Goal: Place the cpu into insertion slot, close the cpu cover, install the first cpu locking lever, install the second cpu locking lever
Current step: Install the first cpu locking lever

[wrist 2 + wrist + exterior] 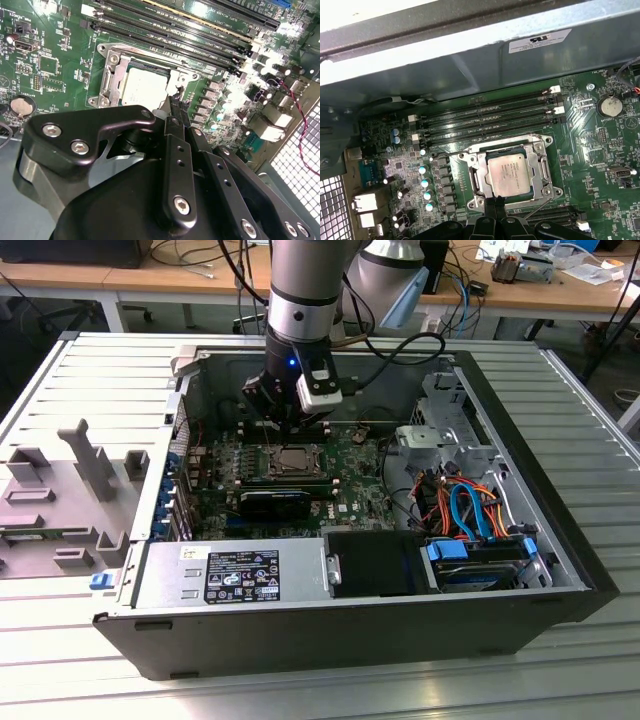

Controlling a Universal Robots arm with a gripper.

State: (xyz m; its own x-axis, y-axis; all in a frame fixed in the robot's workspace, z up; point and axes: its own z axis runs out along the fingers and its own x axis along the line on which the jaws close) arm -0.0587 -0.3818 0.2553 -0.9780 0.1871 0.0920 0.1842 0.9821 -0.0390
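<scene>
- Cpu (510, 173) sits flat in the insertion slot (536, 148) on the green motherboard (600, 150), silvery top up, with the cpu cover (481, 176) closed around it as a metal frame.
- Judged by its look, the chip is light, stiff and fragile, with a smooth top; its side edges are now hemmed in by the frame.
- Thin wire locking lever (540, 204) runs along the near edge of the socket; it likely springs and would slip off smooth fingers.
- Gripper (176, 102) has its fingers (172, 112) drawn together into a narrow tip, holding nothing, just at the socket's edge in the second wrist view.
- Memory slots (485, 120) lie just beside the socket; capacitors (425, 182) crowd another side.
- Case wall (470, 60) rises beyond the memory slots, so open room is mainly above.
</scene>
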